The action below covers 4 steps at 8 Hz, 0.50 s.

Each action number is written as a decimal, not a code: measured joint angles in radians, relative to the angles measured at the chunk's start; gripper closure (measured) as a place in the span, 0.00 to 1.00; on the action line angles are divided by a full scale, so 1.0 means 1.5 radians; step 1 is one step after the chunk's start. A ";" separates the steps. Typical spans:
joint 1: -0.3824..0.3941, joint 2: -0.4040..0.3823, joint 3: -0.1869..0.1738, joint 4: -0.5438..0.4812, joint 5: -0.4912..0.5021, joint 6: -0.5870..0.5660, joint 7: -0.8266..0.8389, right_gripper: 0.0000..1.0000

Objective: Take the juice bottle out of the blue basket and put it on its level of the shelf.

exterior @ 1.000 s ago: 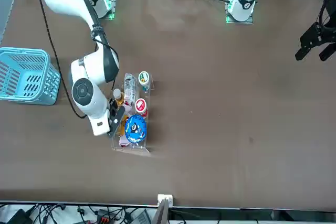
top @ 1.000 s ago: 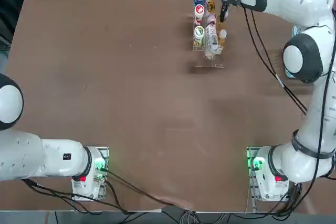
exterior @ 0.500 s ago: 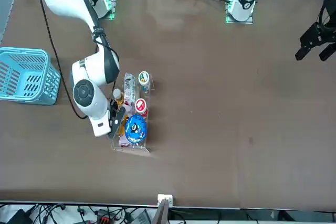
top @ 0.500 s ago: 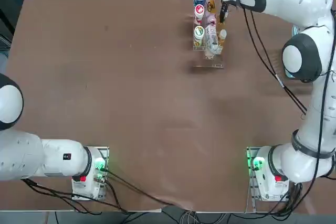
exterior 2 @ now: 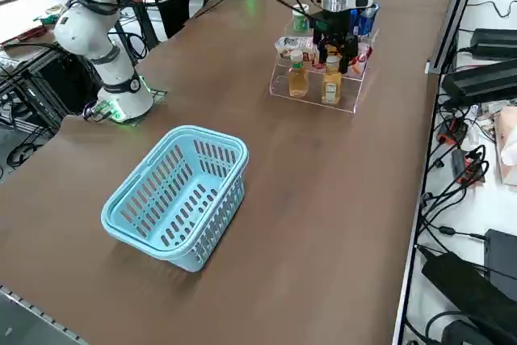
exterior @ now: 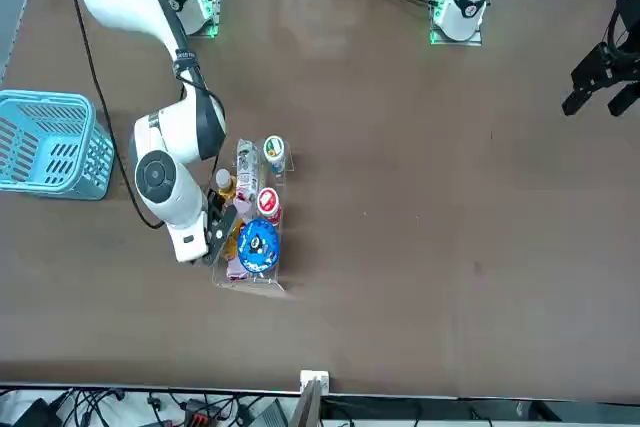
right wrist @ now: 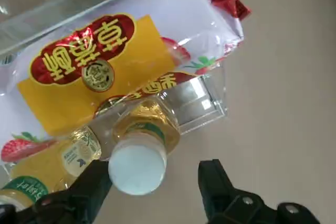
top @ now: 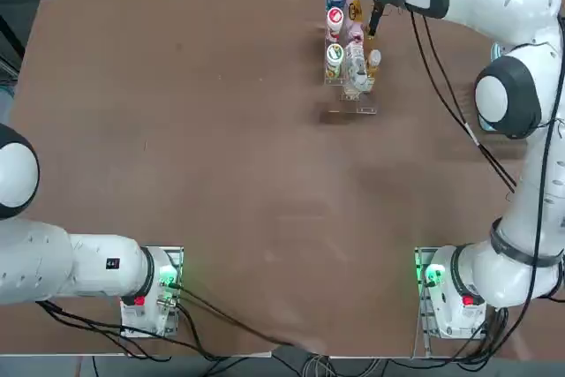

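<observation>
The right arm reaches across to the table's far side, its wrist pointing straight down over the shelf (exterior 2: 317, 78). The right gripper (right wrist: 155, 190) hangs spread and empty just above the juice bottle (right wrist: 140, 148), which stands upright on the shelf's lowest level. The blue basket (exterior 2: 179, 195) sits empty, well apart.

Right gripper (exterior: 222, 224) beside shelf (exterior: 250, 279); blue basket (exterior: 50, 144) well apart.
</observation>
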 joint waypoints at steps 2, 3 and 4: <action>-0.001 -0.022 -0.004 0.008 0.000 -0.022 0.000 0.00; -0.001 -0.041 -0.008 0.011 0.001 -0.047 0.000 0.00; -0.002 -0.061 -0.011 0.012 0.006 -0.070 0.002 0.00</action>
